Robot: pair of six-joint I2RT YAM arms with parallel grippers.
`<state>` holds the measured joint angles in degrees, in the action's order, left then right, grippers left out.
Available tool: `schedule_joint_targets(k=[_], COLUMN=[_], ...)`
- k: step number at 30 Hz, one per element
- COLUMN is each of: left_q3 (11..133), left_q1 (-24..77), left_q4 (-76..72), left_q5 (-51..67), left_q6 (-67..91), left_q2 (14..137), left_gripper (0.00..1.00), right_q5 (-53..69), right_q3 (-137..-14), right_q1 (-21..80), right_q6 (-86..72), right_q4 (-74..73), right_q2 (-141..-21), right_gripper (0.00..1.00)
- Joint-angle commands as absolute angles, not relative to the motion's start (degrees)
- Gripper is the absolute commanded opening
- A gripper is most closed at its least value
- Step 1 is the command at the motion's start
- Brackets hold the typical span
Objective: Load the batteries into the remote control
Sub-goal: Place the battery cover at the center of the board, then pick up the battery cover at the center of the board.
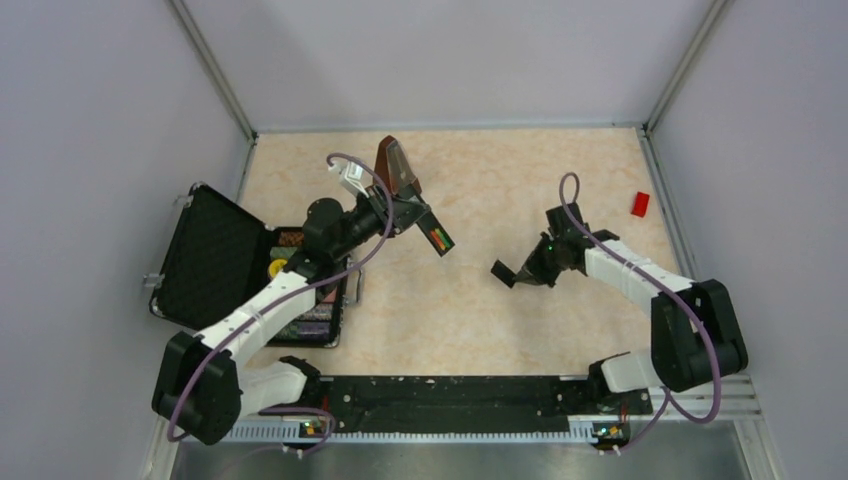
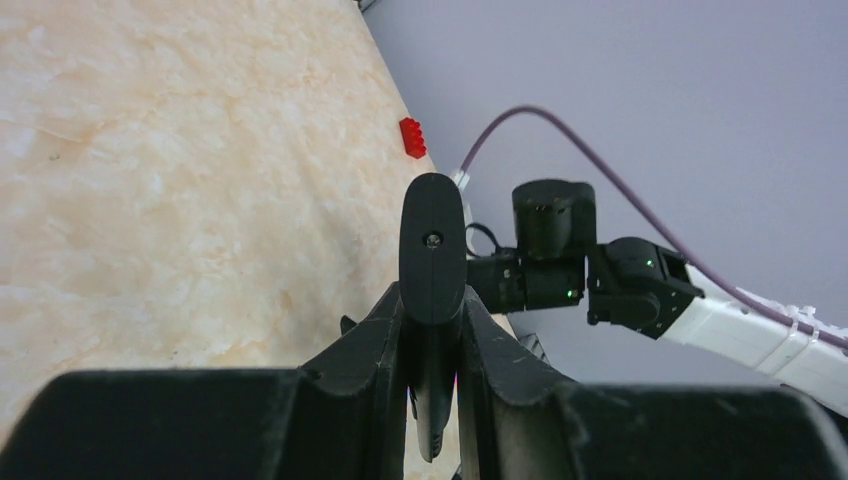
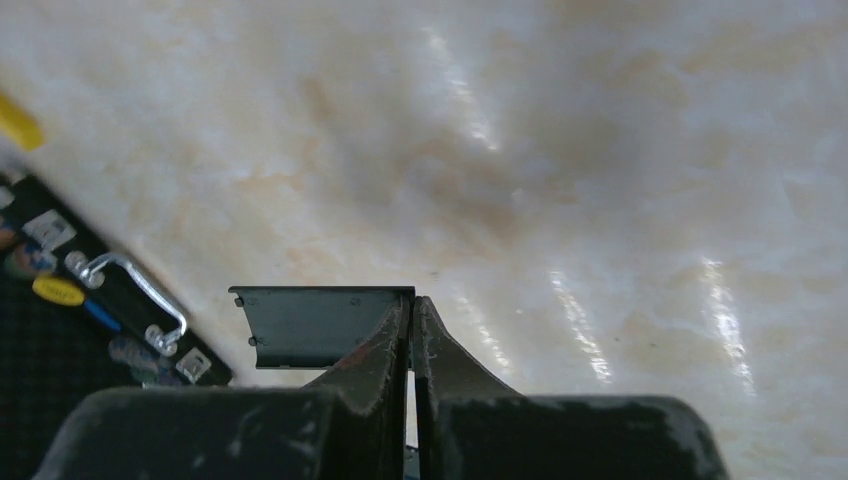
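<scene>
My left gripper [image 1: 408, 214] is shut on the remote control [image 1: 432, 232], a slim black bar held above the table left of centre. In the left wrist view the remote control [image 2: 432, 235] stands edge-on, clamped between the fingers [image 2: 375, 345]. The batteries [image 1: 441, 241] show as green and red stripes in the remote's open far end. My right gripper [image 1: 520, 272] hovers right of centre, shut on a thin dark battery cover [image 1: 502, 272]. In the right wrist view the cover [image 3: 315, 325] sticks out to the left of the closed right gripper [image 3: 412, 308].
An open black case [image 1: 215, 255] with small coloured items lies at the left; its handle and edge [image 3: 130, 285] show in the right wrist view. A brown metronome [image 1: 395, 165] stands behind the left gripper. A red block [image 1: 640, 204] lies at the far right. Grey walls enclose the table.
</scene>
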<state>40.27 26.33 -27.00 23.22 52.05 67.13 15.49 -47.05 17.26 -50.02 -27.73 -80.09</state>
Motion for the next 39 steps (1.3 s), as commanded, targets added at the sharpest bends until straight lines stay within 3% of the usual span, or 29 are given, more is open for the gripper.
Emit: schedule_joint_targets(k=[1, 2, 6, 10, 15, 21, 31, 39], left_q3=[39.1, 39.0, 38.0, 37.3, 37.7, 37.4, 35.2, 35.2], left_q1=[26.4, 26.4, 26.3, 26.3, 26.2, 26.2, 26.2, 26.1], left_q4=[-27.0, -26.8, -26.4, -25.0, -21.3, -15.8, -14.1, -13.7], left_q5=[19.3, 19.0, 18.4, 17.1, 14.3, 6.9, 2.1, 1.2], left_q6=[51.7, 51.8, 51.9, 51.1, 48.9, 46.3, 45.3, 45.0], left_q2=[64.4, 64.1, 63.0, 61.4, 59.3, 55.1, 50.4, 50.2], left_gripper=[0.0, 0.0, 0.0, 0.0, 0.0, 0.0, 0.0, 0.0], right_q5=[3.4, 2.1, -4.3, -4.4, 4.4, 5.3, -1.2, -4.3], right_q3=[-42.5, -42.7, -46.3, -48.6, -50.4, -55.4, -58.3, -58.1], right_q1=[18.7, 18.9, 19.5, 19.9, 24.0, 31.1, 34.2, 35.3], right_q6=[-67.9, -68.7, -65.8, -54.6, -28.7, -8.3, -1.1, -0.3], right_q4=[-26.1, -26.9, -31.5, -31.6, -27.5, -33.1, -35.7, -35.3], right_q2=[-76.8, -76.8, -75.6, -73.4, -74.9, -81.5, -92.3, -95.7], right_gripper=[0.0, 0.0, 0.36, 0.49, 0.47, 0.46, 0.32, 0.31])
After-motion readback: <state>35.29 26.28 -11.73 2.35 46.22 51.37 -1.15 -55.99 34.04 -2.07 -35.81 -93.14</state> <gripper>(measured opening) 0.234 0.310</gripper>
